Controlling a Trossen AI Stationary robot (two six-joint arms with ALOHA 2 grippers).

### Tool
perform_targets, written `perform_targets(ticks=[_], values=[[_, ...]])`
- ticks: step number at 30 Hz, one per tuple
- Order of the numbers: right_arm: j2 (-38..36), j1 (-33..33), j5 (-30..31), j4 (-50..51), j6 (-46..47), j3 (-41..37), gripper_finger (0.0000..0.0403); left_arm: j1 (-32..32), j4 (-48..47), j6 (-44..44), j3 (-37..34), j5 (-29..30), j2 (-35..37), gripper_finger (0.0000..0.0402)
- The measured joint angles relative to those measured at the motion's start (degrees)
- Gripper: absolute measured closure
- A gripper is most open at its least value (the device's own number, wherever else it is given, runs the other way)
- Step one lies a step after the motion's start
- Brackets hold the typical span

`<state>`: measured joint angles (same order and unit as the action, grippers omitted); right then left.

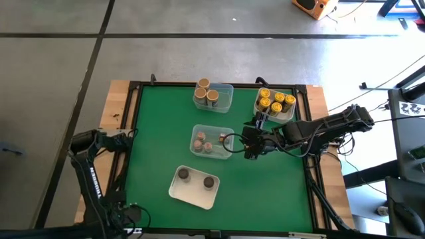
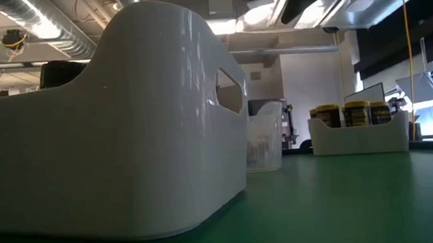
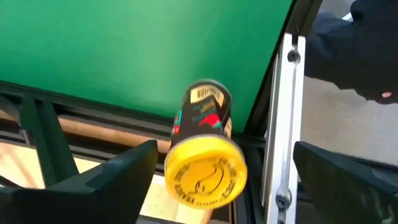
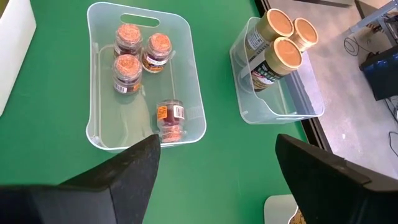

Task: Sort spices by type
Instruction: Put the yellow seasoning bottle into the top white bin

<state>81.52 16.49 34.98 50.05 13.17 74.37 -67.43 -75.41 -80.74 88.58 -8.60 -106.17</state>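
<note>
My left gripper (image 3: 217,177), jaws spread, frames a yellow-topped spice jar (image 3: 204,155) at the table's left edge. I centre the jar before closing. My right gripper (image 1: 251,150), also spread and empty, waits beside the clear tray (image 1: 228,135).

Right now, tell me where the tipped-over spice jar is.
The tipped-over jar lies inside the middle clear tray, at the end nearest the right hand, apart from three upright jars there.
</note>
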Motion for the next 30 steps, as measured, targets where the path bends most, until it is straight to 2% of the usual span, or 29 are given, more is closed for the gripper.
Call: perform_targets(ticks=[6,16,30], values=[[0.0,0.0,0.0,0.01,0.0,0.0,0.0084,-1.75,0.68,-1.2,0.0,-0.73,0.0,0.0003],[0.0,0.0,0.49,-0.07,0.0,0.0,0.0084,-2.13,3.08,-2.56,0.0,0.47,0.02,0.0007],[0.0,0.0,0.46,-0.09,0.0,0.02,0.0084,-2.3,0.83,-2.46,-0.02,1.62,-0.07,0.0007]])
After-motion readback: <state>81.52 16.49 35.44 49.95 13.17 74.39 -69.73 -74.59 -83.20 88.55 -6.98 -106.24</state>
